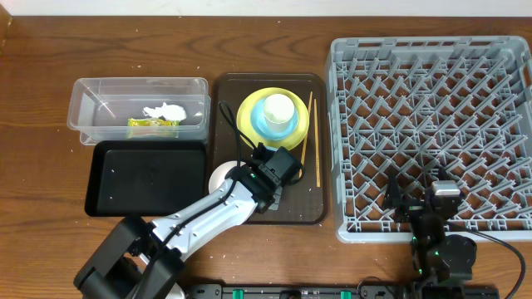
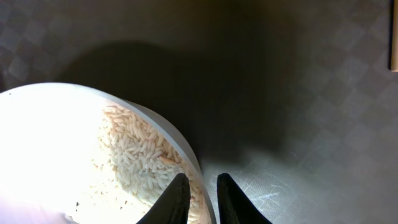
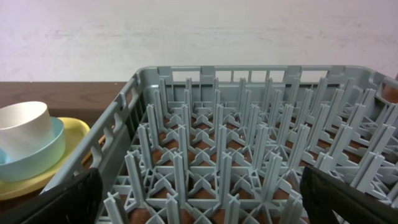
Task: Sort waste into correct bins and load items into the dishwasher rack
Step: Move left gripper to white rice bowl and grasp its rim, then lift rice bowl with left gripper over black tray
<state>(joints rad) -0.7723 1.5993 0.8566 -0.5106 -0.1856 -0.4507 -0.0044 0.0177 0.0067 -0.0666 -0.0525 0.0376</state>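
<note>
The left end effector is slightly open astride the rim of the pale bowl, one finger inside the wall and the other outside it, with only the rim between them; loose white rice grains lie heaped in the bowl just beside the inner finger; the bowl stands at the near left of the brown serving tray, and the arm covers most of it from overhead.

Farther back on that tray the small white cup sits in the light blue bowl, which rests on the yellow plate; the chopsticks lie lengthwise along the tray's right side, just beside the plate.

Left of the tray, the clear tub holds the crumpled tissue and the green-and-yellow wrapper, the two lying close together; the black tray lies in front of the tub, touching or nearly touching it.

The right end effector is spread wide with nothing between its fingers; it hangs over the near edge of the grey dishwasher rack, which stands on the wooden table to the right of the serving tray; no crockery shows among its pegs.
</note>
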